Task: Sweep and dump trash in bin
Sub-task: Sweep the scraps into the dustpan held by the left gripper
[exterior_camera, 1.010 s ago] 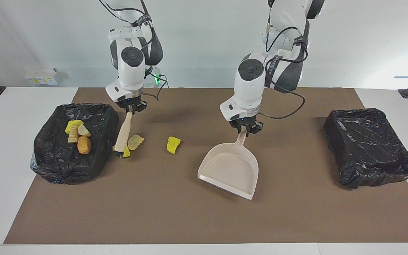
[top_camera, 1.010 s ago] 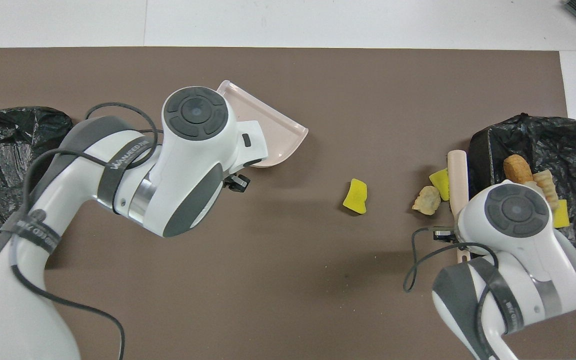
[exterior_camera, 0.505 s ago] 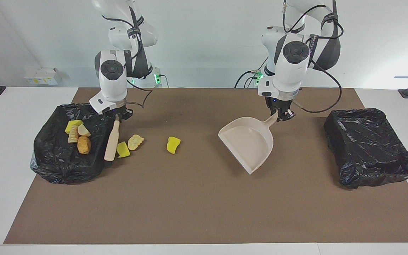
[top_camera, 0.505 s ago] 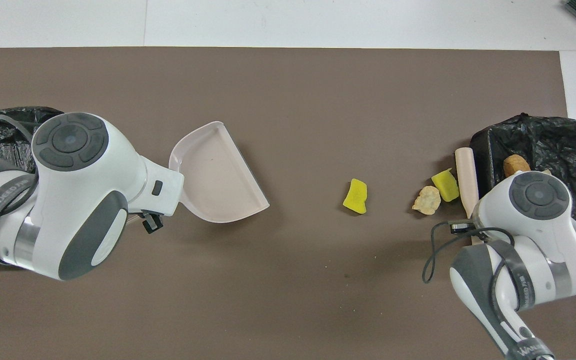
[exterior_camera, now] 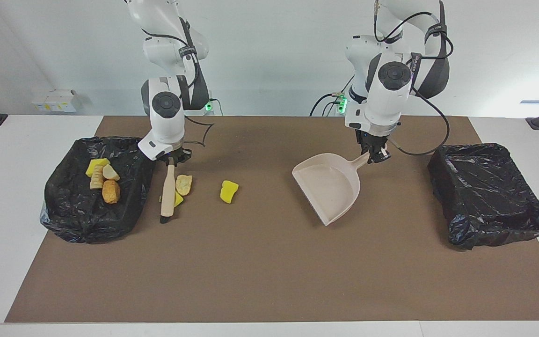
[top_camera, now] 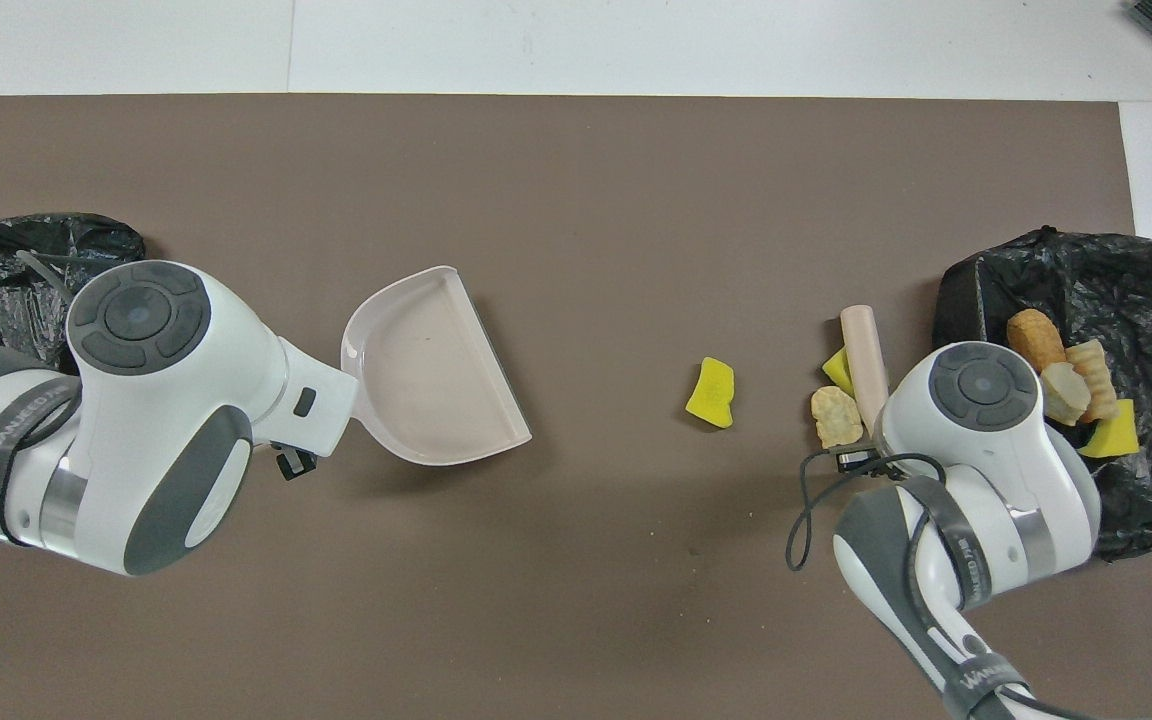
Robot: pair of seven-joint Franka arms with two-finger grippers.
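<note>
From across the counter (exterior_camera: 269, 281), the right claw (exterior_camera: 171, 159) is gripping the top of the brush (exterior_camera: 168, 192) handle, fingers pinched tight on it, and the bristle end is touching down on the brown mat (exterior_camera: 269, 262) just beside the bin (exterior_camera: 94, 187) at the right arm's end. Two pieces of trash, a pale pastry (exterior_camera: 184, 184) and a yellow chunk (exterior_camera: 178, 200), are sitting right against the brush, and a lone yellow sponge (exterior_camera: 229, 191) is lying apart from them toward the middle. Four more pieces (exterior_camera: 103, 180) are resting on the black liner of that bin. The left claw (exterior_camera: 375, 155) is clamping the handle of the dustpan (exterior_camera: 329, 187), which is held empty above the mat with its open mouth facing the trash; a second bin (exterior_camera: 489, 192) is waiting near it at the left arm's end. This looks like the sweeping step: the next move probably calls for the brush pushing the loose pieces toward the pan while the pan is coming in to meet them. White wall, grey-white counter edges, a small box (exterior_camera: 54, 99) at the wall. From overhead, the brush (top_camera: 864, 355) is poking out from under the right arm, the pastry (top_camera: 834, 417) and chunk (top_camera: 839, 369) hugging it, the sponge (top_camera: 712, 392) well short of the dustpan (top_camera: 431, 370). The bin (top_camera: 1116, 300) is showing its pieces (top_camera: 1061, 370), and both claws are hiding beneath their arms.
</note>
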